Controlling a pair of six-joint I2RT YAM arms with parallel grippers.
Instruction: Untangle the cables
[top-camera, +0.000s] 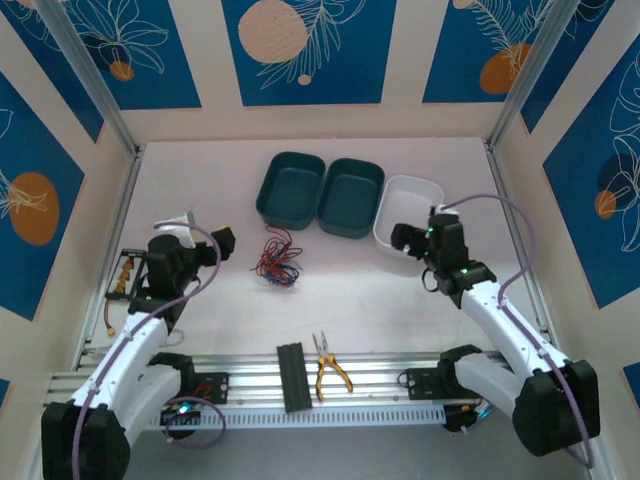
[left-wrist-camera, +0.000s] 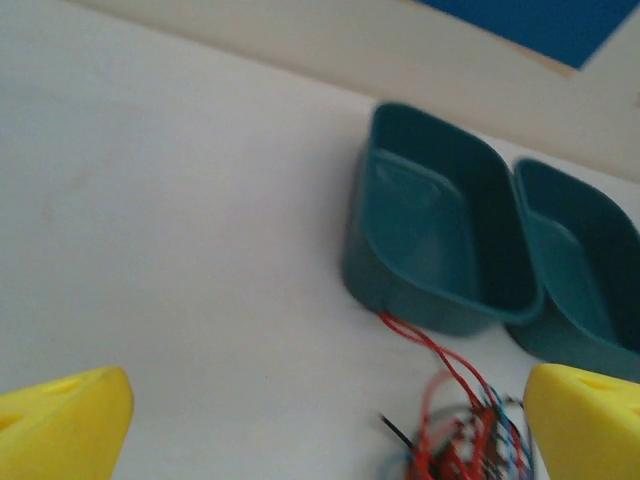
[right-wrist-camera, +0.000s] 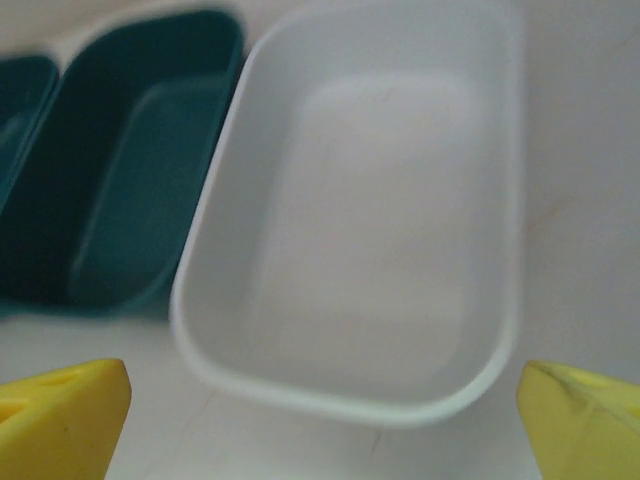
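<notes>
Cables (top-camera: 277, 262): 1 small clump of thin red, blue and black strands on the worktop (top-camera: 380, 300), left of centre, just in front of the left teal bin (top-camera: 290, 190). In the left wrist view the clump (left-wrist-camera: 462, 440) sits low right. 1 red strand runs up to the bin's wall, touching or just short of it, can't tell. Nothing is separated yet, so the task looks to be at its start.

Left pincer (top-camera: 218, 240) is spread wide and empty, near the clump on its left side. Right pincer (top-camera: 403, 238) is also spread wide and empty, at the near edge of the white bin (top-camera: 412, 195), well apart from the cables. The second teal bin (top-camera: 352, 197) sits between the other 2. All 3 bins are empty. Yellow-handled pliers (top-camera: 330, 372) and a black block (top-camera: 292, 377) lie on the near rail.

Risks:
- The clump is light, so 1 pincer pulling alone would likely drag the whole bundle instead of freeing a strand.
- Closing on several strands at once could tighten the knot.
- The strands are thin and may slip out of a pinch.
- The red strand by the bin could snag on its base.

Writing: none readable, no brand marks. The wall panels (top-camera: 310, 50) carry only leaf art and circles on blue.
</notes>
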